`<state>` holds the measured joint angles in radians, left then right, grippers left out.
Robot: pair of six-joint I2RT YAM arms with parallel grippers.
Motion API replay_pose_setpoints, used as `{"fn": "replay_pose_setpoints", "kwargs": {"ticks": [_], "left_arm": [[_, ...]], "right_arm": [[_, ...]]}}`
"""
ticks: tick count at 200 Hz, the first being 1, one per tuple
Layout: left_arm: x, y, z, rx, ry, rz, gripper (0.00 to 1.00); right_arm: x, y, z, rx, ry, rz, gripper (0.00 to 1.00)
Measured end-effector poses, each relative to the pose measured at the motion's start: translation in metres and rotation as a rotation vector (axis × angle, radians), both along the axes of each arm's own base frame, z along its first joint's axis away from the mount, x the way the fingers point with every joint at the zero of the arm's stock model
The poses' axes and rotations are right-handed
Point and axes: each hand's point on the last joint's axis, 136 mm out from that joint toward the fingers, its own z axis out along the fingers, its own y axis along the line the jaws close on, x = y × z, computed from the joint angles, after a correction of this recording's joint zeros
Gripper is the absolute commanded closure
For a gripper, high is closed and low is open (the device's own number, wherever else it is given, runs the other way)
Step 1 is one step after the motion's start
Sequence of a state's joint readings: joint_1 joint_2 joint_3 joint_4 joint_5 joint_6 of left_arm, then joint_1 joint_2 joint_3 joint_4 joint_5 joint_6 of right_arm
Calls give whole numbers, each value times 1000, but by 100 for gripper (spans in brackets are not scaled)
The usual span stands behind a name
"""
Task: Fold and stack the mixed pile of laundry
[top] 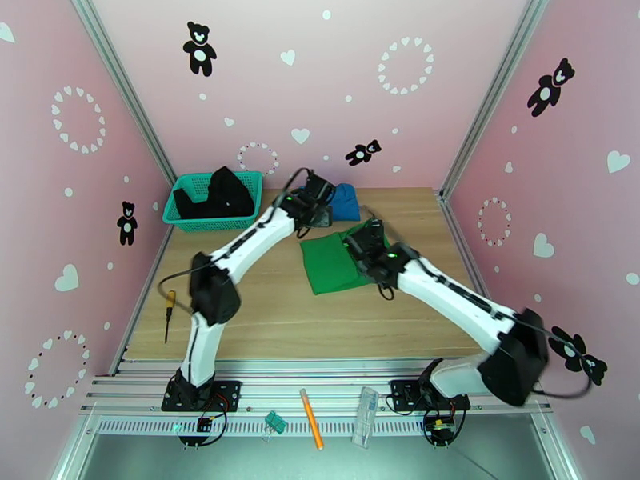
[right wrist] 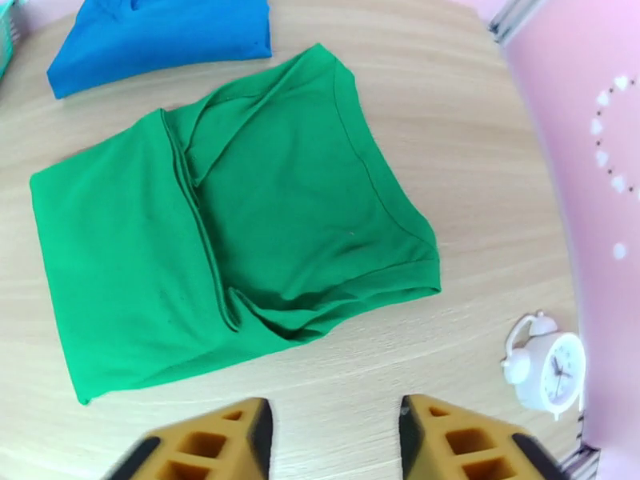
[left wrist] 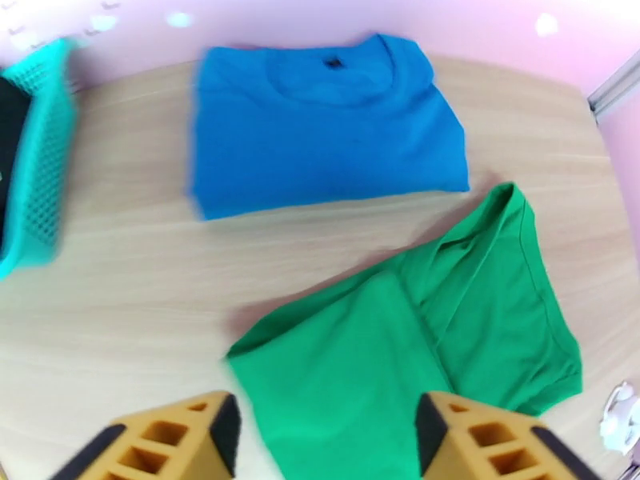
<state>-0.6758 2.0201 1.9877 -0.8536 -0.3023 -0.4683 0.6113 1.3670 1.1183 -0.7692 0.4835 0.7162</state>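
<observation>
The green garment (top: 332,264) lies partly folded on the wooden table (top: 264,314), its sleeve end rumpled (right wrist: 240,234). A folded blue shirt (top: 346,202) rests behind it near the back wall (left wrist: 320,122). The black garment (top: 220,194) sits in the teal basket (top: 186,218). My left gripper (top: 320,211) hovers over the green garment's (left wrist: 416,346) back-left corner, jaws apart (left wrist: 328,434), holding nothing. My right gripper (top: 366,238) is above the green garment's right side; in its wrist view the open fingers (right wrist: 332,438) stand over bare wood just off the cloth's edge.
The basket (left wrist: 36,194) stands at the back left corner. A small white alarm clock (right wrist: 548,370) sits on the table right of the green garment. A screwdriver (top: 170,314) lies at the left edge. An orange pen (top: 312,430) and small items rest on the front rail.
</observation>
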Motion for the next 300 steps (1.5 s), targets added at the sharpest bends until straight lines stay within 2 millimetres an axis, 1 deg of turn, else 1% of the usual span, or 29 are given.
{"fn": "replay_pose_setpoints", "kwargs": {"ticks": [5, 11, 20, 29, 50, 64, 78, 86, 97, 111, 124, 140, 174, 182, 196, 207, 217, 229, 239, 248, 266, 280, 283, 287, 289, 295, 300], "left_arm": [[-2, 2, -4, 2, 7, 7, 83], [-4, 4, -12, 8, 21, 13, 90], [-7, 5, -29, 23, 48, 13, 95], [-9, 5, -53, 37, 89, 24, 98], [-13, 5, -114, 82, 189, 34, 100], [-15, 6, -147, 112, 241, 48, 100], [-16, 7, -171, 134, 272, 58, 100], [-15, 9, -180, 144, 282, 64, 100], [-14, 11, -187, 150, 291, 73, 100], [-10, 13, -190, 149, 285, 83, 100], [-5, 15, -191, 145, 279, 93, 100], [4, 18, -192, 139, 268, 100, 100], [25, 16, -194, 137, 236, 77, 100], [31, 13, -193, 138, 224, 62, 100], [41, 7, -193, 135, 202, 36, 100], [48, 1, -193, 129, 187, 14, 100], [53, -3, -192, 121, 179, -9, 100], [57, -7, -191, 111, 174, -30, 100], [58, -11, -190, 107, 171, -53, 100], [59, -13, -189, 106, 170, -65, 100], [59, -14, -187, 109, 166, -82, 94], [57, -13, -181, 109, 158, -89, 85], [57, -12, -178, 109, 154, -91, 78], [55, -11, -175, 108, 152, -91, 72], [54, -10, -172, 108, 150, -92, 68], [50, -7, -163, 107, 144, -92, 64], [46, -4, -153, 104, 136, -90, 57]], "right_arm": [[2, 0, -5, 20, 12, 2, 89], [3, 1, -13, 38, 30, 7, 95], [7, 6, -23, 73, 54, 11, 98], [11, 13, -34, 97, 81, 29, 100], [23, 32, -61, 147, 129, 55, 100], [28, 42, -83, 161, 170, 68, 100], [31, 49, -106, 166, 212, 74, 100], [33, 51, -119, 166, 234, 72, 100], [33, 53, -135, 162, 262, 72, 100], [34, 54, -150, 156, 283, 63, 100], [40, 58, -147, 177, 263, 60, 100], [42, 61, -150, 198, 250, 50, 100], [39, 71, -152, 231, 204, 25, 100], [36, 77, -152, 236, 193, 23, 100], [27, 95, -151, 249, 181, 36, 100], [16, 114, -151, 264, 184, 58, 100], [3, 135, -151, 277, 190, 93, 100], [-6, 153, -150, 290, 198, 124, 100], [-11, 163, -149, 288, 209, 142, 100], [-11, 164, -148, 276, 221, 145, 100], [-7, 155, -142, 231, 245, 136, 99], [-3, 143, -137, 187, 259, 129, 94], [-2, 141, -135, 181, 260, 127, 92], [-1, 137, -133, 167, 261, 127, 90], [0, 135, -131, 164, 262, 126, 89], [1, 130, -127, 147, 260, 129, 87], [3, 124, -121, 133, 257, 131, 85]]}}
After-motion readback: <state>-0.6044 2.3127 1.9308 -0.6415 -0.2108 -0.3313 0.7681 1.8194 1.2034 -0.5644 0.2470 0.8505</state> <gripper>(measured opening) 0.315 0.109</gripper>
